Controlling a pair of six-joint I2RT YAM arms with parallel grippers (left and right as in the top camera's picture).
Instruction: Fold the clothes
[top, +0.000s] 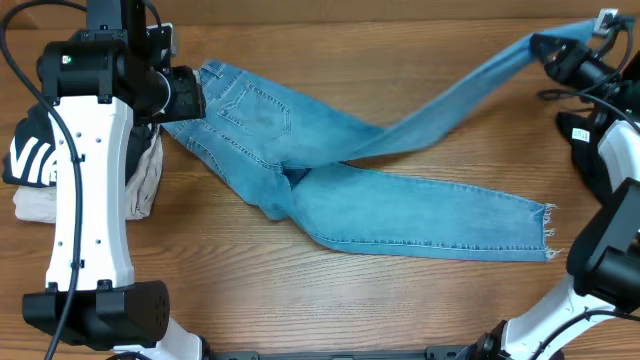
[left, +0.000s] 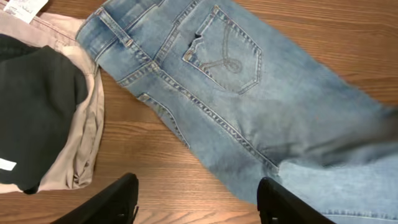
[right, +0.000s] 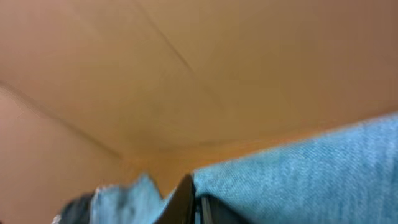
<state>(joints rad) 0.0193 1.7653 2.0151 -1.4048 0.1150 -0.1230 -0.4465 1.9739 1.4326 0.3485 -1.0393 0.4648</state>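
Light-blue denim jeans (top: 330, 190) lie across the wooden table, back pockets (left: 224, 56) up and waistband at the far left. One leg rests flat, with its frayed hem (top: 548, 230) at the right. The other leg (top: 470, 85) is raised off the table toward the far right corner, where my right gripper (top: 560, 50) is shut on its end (right: 298, 168). My left gripper (left: 196, 190) hovers open beside the seat of the jeans. Bare wood and the denim's edge lie between its fingers (left: 124, 193), which hold nothing.
A pile of other clothes sits at the left: a beige garment (left: 87, 124) under a black one (left: 37, 112) with white lettering (top: 30, 160). My left arm's white link (top: 90, 200) overhangs them. A dark item with a white tag (top: 577, 130) lies at the right edge.
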